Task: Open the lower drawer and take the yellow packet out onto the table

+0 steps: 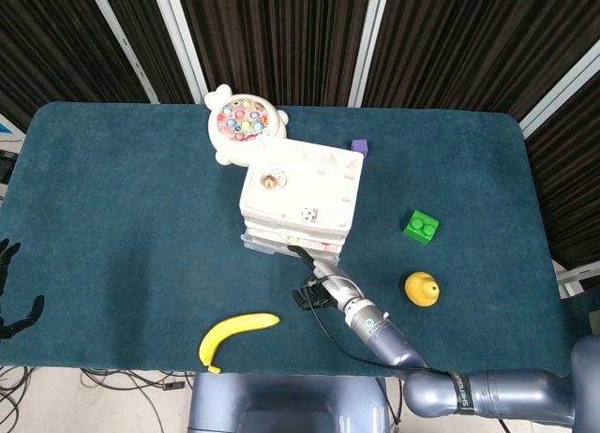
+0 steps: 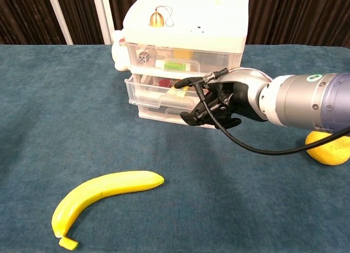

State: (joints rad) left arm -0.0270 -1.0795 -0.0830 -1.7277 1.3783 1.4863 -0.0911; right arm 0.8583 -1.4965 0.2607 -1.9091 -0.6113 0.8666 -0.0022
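The white drawer unit (image 2: 186,28) stands mid-table, also in the head view (image 1: 300,194). One clear drawer (image 2: 156,93) under the top one is pulled out a little. Inside it lies the yellow packet (image 2: 179,89) beside a red item. My right hand (image 2: 219,99) is at that drawer's front right; one finger (image 2: 188,80) reaches over the rim above the packet while the others curl in front of the bottom drawer. It holds nothing I can see. From above, the right hand (image 1: 317,288) sits just before the unit. My left hand (image 1: 9,297) hangs off the table's left edge, fingers apart.
A banana (image 2: 104,195) lies near the front edge, left of my right arm. A yellow lemon-like toy (image 2: 328,149) sits behind my right forearm. A green brick (image 1: 421,226), a purple block (image 1: 358,145) and a round fishing toy (image 1: 244,124) surround the unit.
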